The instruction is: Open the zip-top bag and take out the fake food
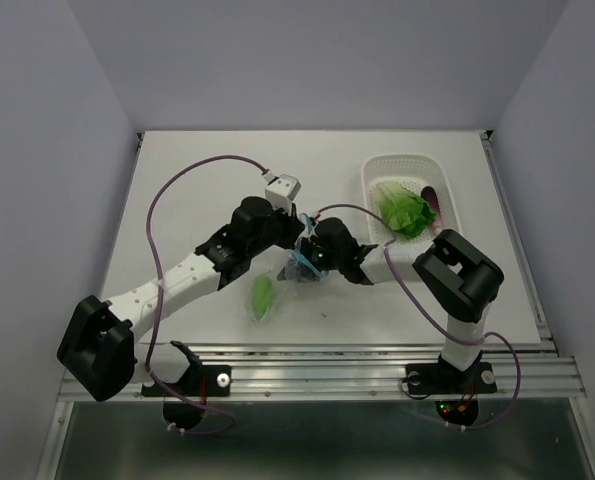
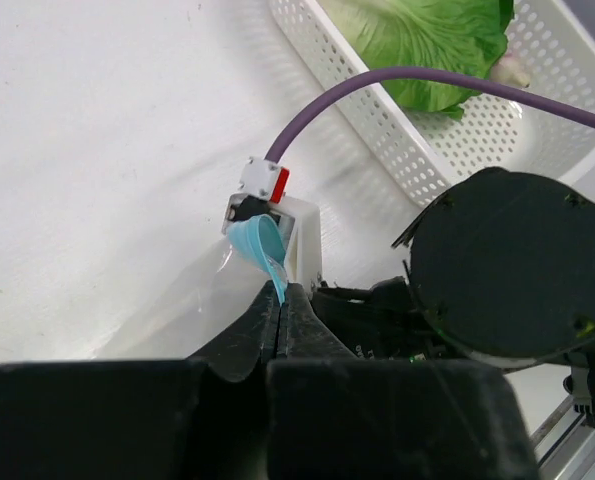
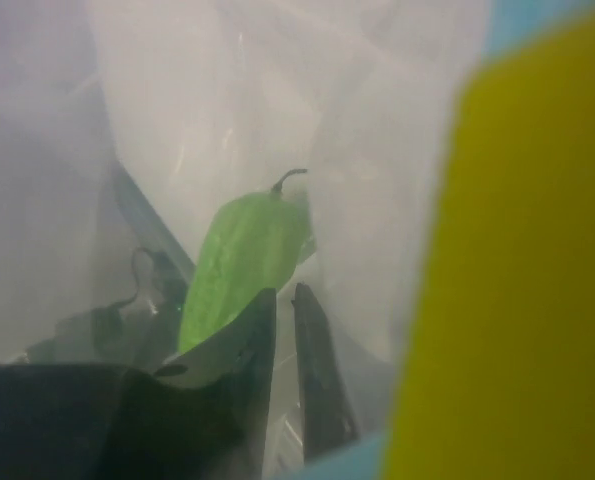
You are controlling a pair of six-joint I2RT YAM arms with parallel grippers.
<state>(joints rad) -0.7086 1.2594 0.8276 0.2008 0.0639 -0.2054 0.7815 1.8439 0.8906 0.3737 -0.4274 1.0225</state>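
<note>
1. The white table (image 1: 177, 180) is sitting between pale lavender walls (image 1: 37, 100), and a metal rail (image 1: 327, 368) is running along its near edge.
2. The left gripper (image 2: 281, 296) is clenching fully closed on the blue-teal zip strip (image 2: 260, 245). The strip is curling up out of the fingertips.
3. The zip-top bag (image 2: 177, 310) is hanging from that pinch. Its clear, crinkled film is spreading away to the left of the left jaws, down toward the tabletop.
4. The right gripper (image 3: 285, 335) is pushing into the bag from the opposite side, facing the left jaws. Its fingers are standing only a thin slit apart with film all around them. The close view is blurred, so I cannot tell whether they are pinching the plastic or merely sitting against it.
5. A green pod (image 3: 242, 262) is showing through the film just beyond the right jaws. From above it is lying on the table near both grippers, on the side toward the arm bases.
6. The white perforated basket (image 1: 368, 185) is standing well apart, beyond the left jaws and to their right. It is holding the fake cabbage (image 1: 401, 212), with the purple piece (image 1: 432, 200) beside it.
7. A purple cable (image 2: 397, 75) is arching in front of the basket, plugging into a white box (image 2: 299, 232) just past the left fingertips.
</note>
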